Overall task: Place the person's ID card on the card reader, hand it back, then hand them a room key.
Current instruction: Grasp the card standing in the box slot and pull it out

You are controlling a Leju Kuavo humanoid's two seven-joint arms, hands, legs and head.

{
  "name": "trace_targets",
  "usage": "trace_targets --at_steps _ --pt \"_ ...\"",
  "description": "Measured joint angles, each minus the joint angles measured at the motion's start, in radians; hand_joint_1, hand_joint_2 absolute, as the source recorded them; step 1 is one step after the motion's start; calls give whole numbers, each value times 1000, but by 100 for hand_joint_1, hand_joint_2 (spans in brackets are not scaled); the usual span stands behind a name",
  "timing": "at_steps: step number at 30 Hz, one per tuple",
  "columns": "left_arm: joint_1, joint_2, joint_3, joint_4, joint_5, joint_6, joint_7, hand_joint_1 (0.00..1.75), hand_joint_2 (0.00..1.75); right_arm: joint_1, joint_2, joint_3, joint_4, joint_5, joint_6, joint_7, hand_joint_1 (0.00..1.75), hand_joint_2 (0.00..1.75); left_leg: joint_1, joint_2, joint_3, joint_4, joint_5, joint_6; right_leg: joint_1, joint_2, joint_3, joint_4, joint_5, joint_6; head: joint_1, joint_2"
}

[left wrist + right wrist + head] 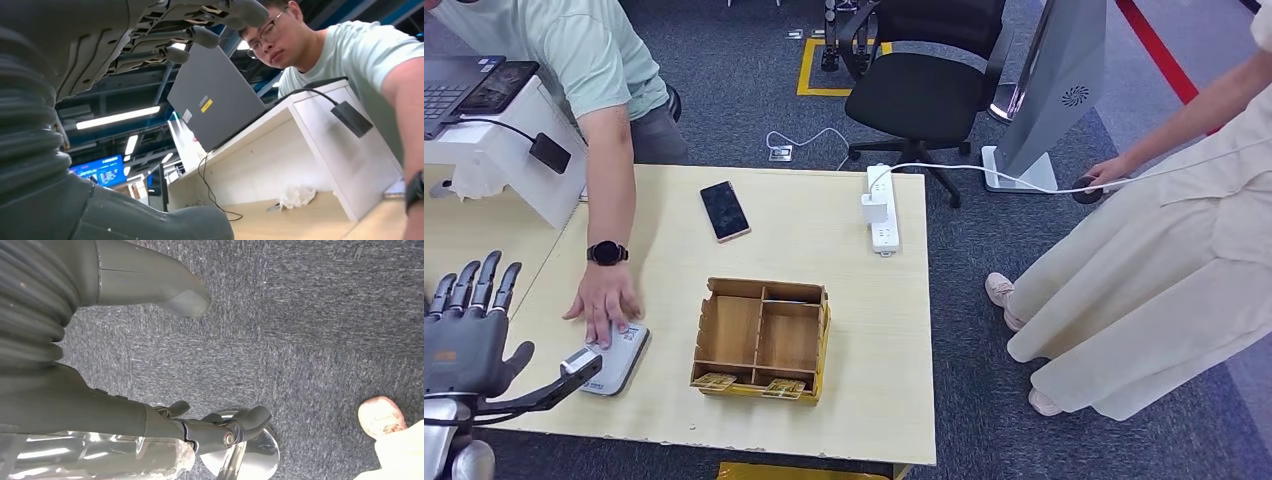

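The white-grey card reader [620,362] lies near the table's front left corner. A person's hand [605,300], with a black watch on its wrist, rests flat on the reader's far end; I cannot make out an ID card under it. My left hand [466,335] stands upright just left of the reader, fingers [200,36] spread and nothing in it. A cardboard divider box [762,338] sits mid-table with room key cards [715,381] in its front slots. My right hand [200,365] hangs over the carpet, its fingers apart and holding nothing.
A phone [725,210] and a white power strip [882,210] lie on the table's far half. A white stand [494,160] with a laptop is at the left. An office chair [924,90], a grey kiosk [1054,90] and a second person [1174,260] stand to the right.
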Motion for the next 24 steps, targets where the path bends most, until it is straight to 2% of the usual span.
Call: trace_targets --at_steps 10,18,24 --pt "112 -45 0 -80 -2 -33 -84 0 175 -7 0 -25 0 1 -1 -11 0 175 0 0 0 0 0 0 0 -1 0 0 0 0 0 0" --pt "156 -81 1 -119 11 -52 -106 0 175 -12 0 -31 0 3 -7 -13 0 175 0 -1 0 0 0 0 0 -2 0 0 0 0 0 0" --pt "195 -129 1 -172 25 -82 -148 0 175 -17 0 -36 0 1 -12 -14 0 175 0 -1 0 0 0 0 0 -2 0 0 0 0 1 0"
